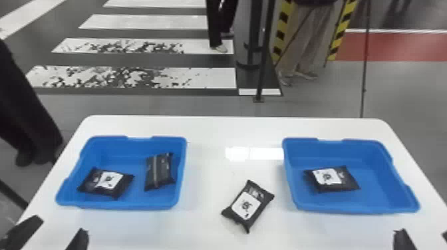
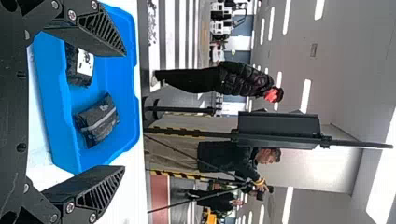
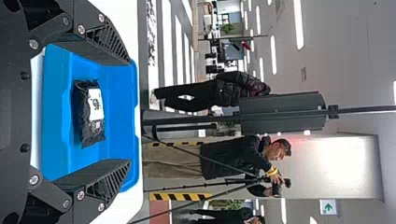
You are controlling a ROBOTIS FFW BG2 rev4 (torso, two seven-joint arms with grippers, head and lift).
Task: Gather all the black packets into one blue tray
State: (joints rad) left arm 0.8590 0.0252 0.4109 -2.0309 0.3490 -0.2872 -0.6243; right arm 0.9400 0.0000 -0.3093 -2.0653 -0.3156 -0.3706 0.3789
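In the head view my left gripper [image 1: 55, 234] stands open at the lower left, nearer than the left blue tray [image 1: 116, 205]. That tray holds two black packets, one [image 1: 121, 186] at its left and another [image 1: 159, 171] at its right. A third packet [image 1: 257, 201] lies on the table between the trays. The right blue tray [image 1: 356, 208] holds one packet [image 1: 347, 179]. At the lower right corner is my right gripper [image 1: 420, 241]. The left wrist view has my left gripper [image 2: 123, 109] with fingers wide apart; in the right wrist view my right gripper [image 3: 130, 112] is likewise open, nothing between its fingertips.
Both trays rest on a white table [image 1: 213, 133] with rounded far corners. Beyond its far edge stand a dark post [image 1: 262, 50] and tripod legs. The walls of the trays rise on either side of the middle packet.
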